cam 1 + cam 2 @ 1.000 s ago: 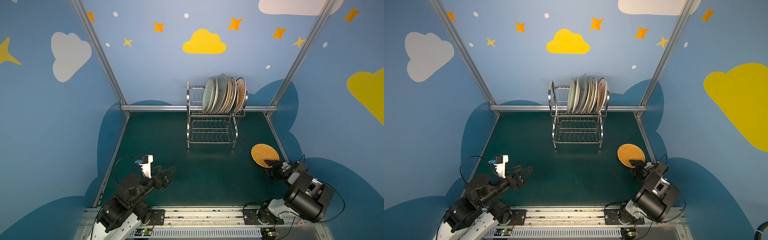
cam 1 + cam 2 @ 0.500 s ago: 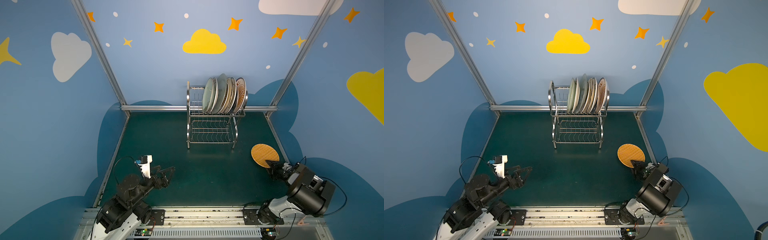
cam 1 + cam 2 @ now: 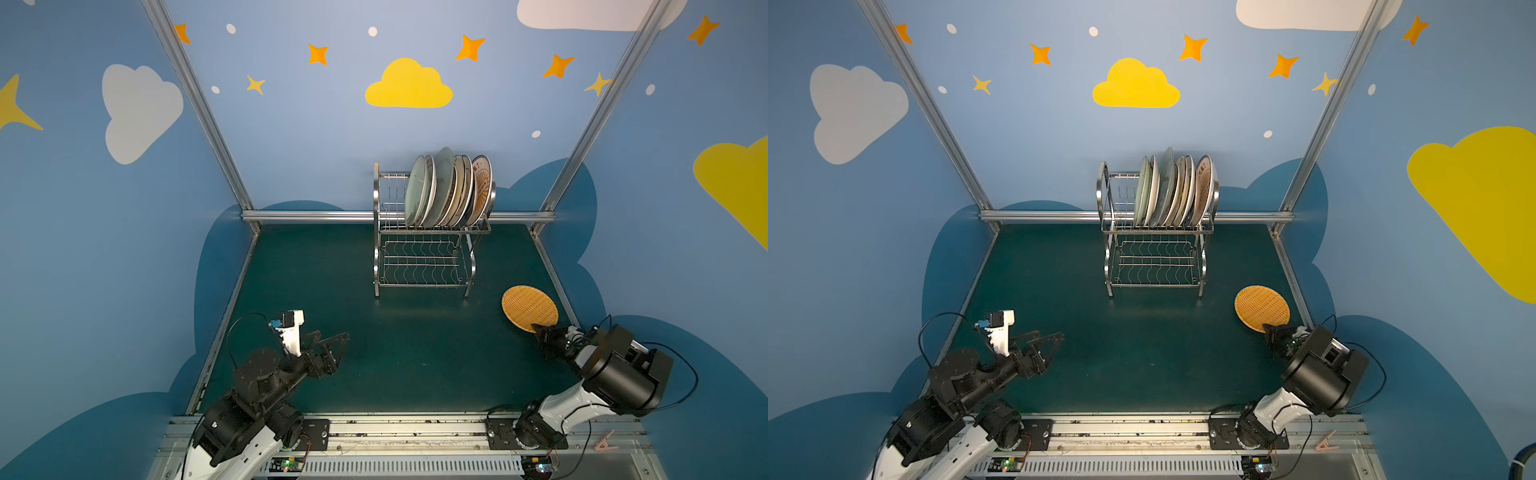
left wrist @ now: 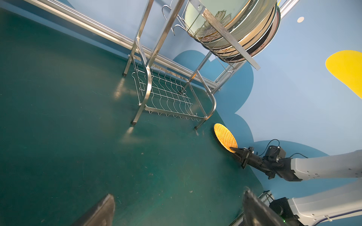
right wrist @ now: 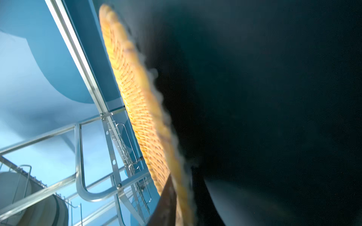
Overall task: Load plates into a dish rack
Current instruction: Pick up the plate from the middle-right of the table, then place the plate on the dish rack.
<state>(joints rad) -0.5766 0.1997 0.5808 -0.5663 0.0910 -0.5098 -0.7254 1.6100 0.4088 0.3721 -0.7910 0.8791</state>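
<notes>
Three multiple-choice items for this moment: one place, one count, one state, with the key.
1. Where is the orange woven plate?
A. above the table beside the dish rack
B. on the rack's lower shelf
C. in the upper tier

2. How many of the plates are not in the rack?
A. three
B. none
C. one

3. How do the left gripper's jaws stand?
A. shut on a plate
B. open, empty
C. shut on rack wire

Key: 1 A, it is held up off the green surface, the right gripper's jaws on its rim; 2 C, the rest stand in the upper tier; 3 B, spread wide, nothing between.
</notes>
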